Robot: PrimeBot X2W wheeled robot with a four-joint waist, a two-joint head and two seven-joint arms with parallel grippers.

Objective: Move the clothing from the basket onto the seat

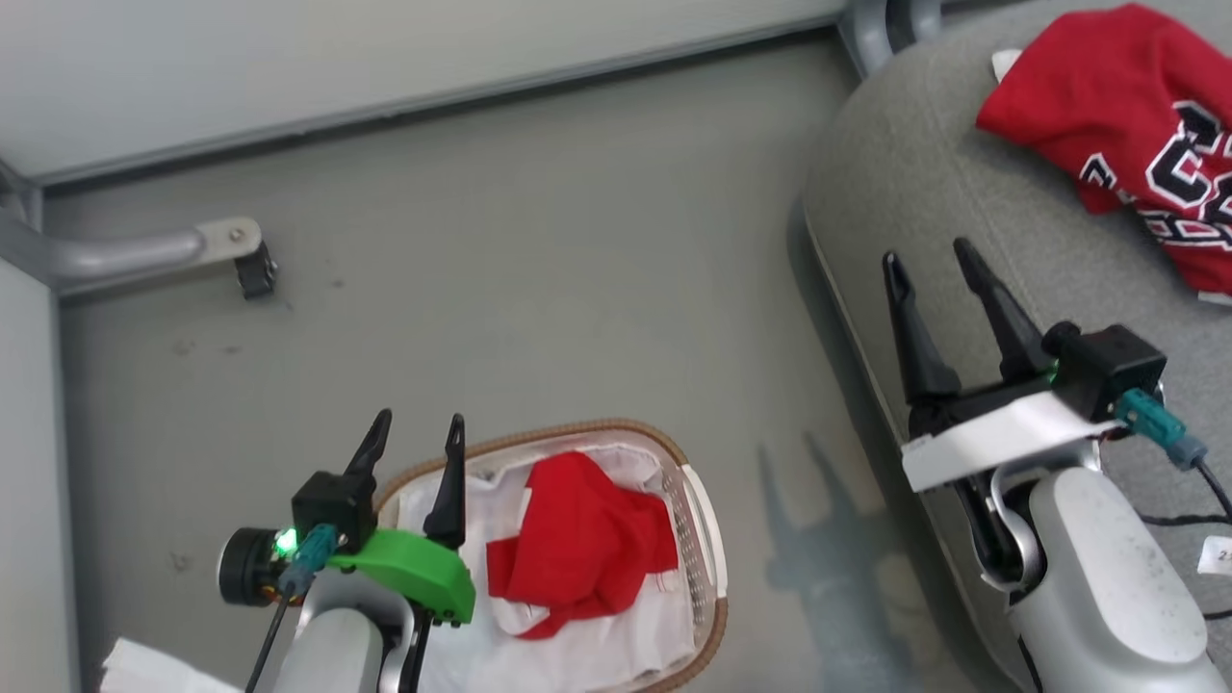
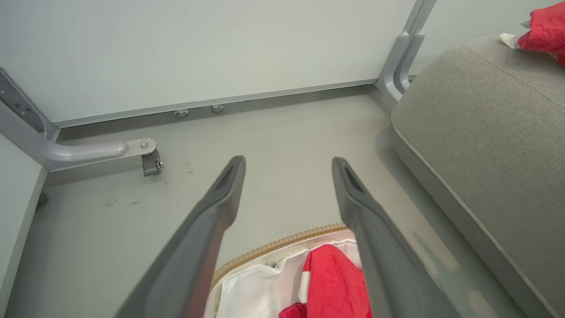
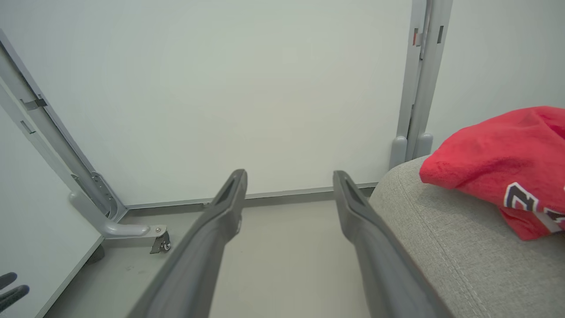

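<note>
A red jersey (image 1: 577,544) lies crumpled on a white sheet inside the oval basket (image 1: 707,549) on the floor; the left wrist view shows that red jersey (image 2: 337,282) under the fingers and the basket rim (image 2: 282,240). My left gripper (image 1: 417,429) hangs open over the basket's left end, holding nothing. A second red jersey (image 1: 1126,115) with navy-and-white lettering rests on the grey seat (image 1: 924,164) at upper right. My right gripper (image 1: 929,258) stands open and empty above the seat's left edge, short of that jersey (image 3: 503,168).
White wall panels close the back and left. A grey metal foot with a castor (image 1: 252,269) juts onto the floor at left, and a frame post (image 1: 881,24) stands by the seat's corner. White paper (image 1: 154,669) lies at the lower left.
</note>
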